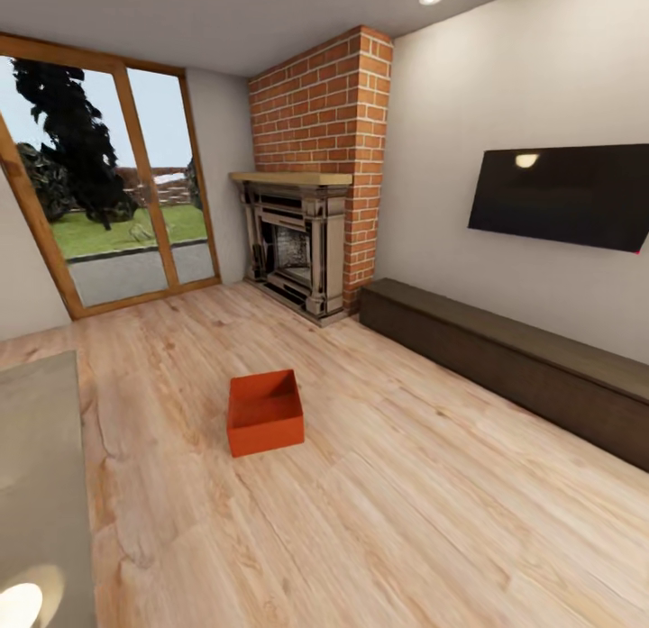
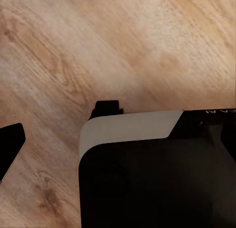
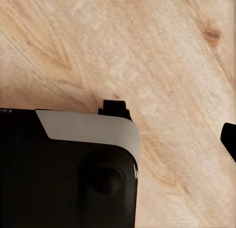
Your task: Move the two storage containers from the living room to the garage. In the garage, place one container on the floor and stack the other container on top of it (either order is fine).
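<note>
One orange-red storage container [image 1: 264, 412] stands open-topped on the light wood-plank floor of the living room, about in the middle of the head view, and it looks empty. In the left wrist view a dark fingertip [image 2: 10, 147] of my left gripper shows at the picture's edge over bare planks, far from the centre, so the jaws stand apart. In the right wrist view a dark fingertip [image 3: 229, 139] sits likewise at the edge. Neither gripper holds anything. The garage and its floor are out of view.
A red brick fireplace [image 1: 297, 241] stands behind the container, glass doors [image 1: 117, 186] to its left. A long dark low cabinet [image 1: 505, 358] runs along the right wall under a TV [image 1: 563, 195]. A grey table [image 1: 41, 484] edges in at left. My black base [image 2: 157, 179] shows below.
</note>
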### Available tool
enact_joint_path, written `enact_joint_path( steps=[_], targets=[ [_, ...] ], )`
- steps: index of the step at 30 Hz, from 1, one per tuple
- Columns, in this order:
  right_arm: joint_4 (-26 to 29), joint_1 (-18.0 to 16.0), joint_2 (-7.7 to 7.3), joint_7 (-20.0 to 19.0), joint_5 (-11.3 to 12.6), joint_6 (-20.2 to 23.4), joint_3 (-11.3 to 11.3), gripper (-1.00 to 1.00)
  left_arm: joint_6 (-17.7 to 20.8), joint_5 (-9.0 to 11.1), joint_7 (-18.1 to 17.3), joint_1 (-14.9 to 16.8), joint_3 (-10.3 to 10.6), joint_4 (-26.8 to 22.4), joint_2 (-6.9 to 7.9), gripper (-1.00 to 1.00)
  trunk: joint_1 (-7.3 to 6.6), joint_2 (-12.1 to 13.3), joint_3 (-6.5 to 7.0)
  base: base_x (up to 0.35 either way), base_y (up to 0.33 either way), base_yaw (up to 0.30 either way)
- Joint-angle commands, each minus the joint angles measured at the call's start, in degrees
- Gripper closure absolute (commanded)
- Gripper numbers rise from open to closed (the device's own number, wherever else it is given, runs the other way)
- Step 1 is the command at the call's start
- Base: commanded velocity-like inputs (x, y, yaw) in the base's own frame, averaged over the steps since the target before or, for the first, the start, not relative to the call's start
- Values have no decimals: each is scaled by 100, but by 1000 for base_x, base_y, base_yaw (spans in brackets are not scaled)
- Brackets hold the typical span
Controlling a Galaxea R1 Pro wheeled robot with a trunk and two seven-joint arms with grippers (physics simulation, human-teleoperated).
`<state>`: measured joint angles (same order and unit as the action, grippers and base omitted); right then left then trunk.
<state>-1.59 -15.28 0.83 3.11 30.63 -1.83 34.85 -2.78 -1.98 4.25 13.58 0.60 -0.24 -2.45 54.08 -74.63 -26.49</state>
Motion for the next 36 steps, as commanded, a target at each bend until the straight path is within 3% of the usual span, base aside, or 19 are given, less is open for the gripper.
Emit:
enact_joint_path(
  steps=[1, 10, 25, 36],
  targets=[
    [-17, -5, 5, 5, 48, -19, 48, -100, -21, -21, 24, 4, 6, 7, -1, -100, 3, -3, -6, 322, 0, 0],
    [-17, -7, 6, 5, 48, -19, 48, -100, -17, -21, 24, 4, 5, 7, -1, -100, 3, -3, -6, 322, 0, 18],
    [-17, -5, 5, 5, 39, -19, 49, -100, -20, -21, 24, 4, 6, 7, -1, -100, 3, -3, -6, 322, 0, 232],
    [-17, -6, 5, 5, 39, -19, 48, -100, -19, -21, 24, 4, 5, 7, -1, -100, 3, -3, -6, 322, 0, 11]
  ],
)
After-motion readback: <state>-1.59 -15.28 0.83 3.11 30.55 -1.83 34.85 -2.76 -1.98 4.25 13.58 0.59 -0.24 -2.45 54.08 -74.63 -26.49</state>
